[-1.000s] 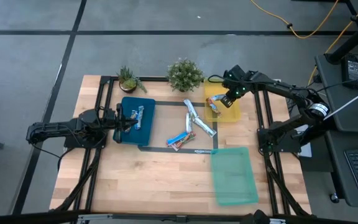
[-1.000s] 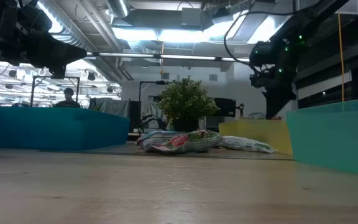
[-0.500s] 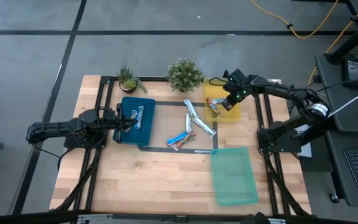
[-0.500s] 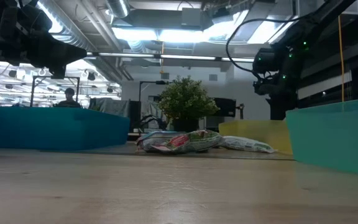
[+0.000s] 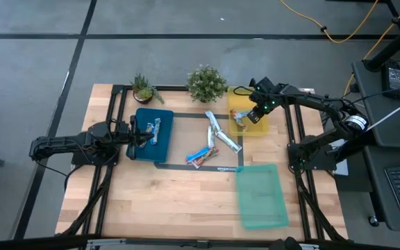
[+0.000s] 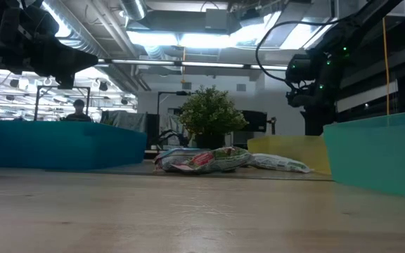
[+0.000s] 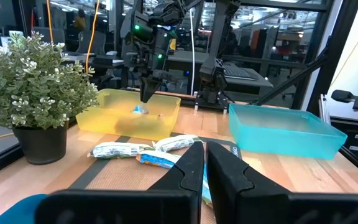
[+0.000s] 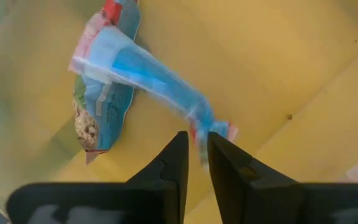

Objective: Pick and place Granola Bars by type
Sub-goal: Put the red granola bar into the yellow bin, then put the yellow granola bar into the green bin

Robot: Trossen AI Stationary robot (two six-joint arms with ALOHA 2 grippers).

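Bars being sorted at the bench.
Right end effector (image 8: 193, 149) over yellow tray (image 5: 257, 128), fingers narrowly parted, apparently just off a blue bar (image 8: 151, 81); left end effector (image 7: 205, 163) closed, empty.

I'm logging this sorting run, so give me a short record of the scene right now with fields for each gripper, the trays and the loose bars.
right gripper: over the yellow tray, narrow gap, bar at its tips
left gripper: shut, over the blue tray
yellow tray: another bar lies inside
blue tray: holds bars
green tray: no bars seen
loose bars: on table between blue and yellow trays
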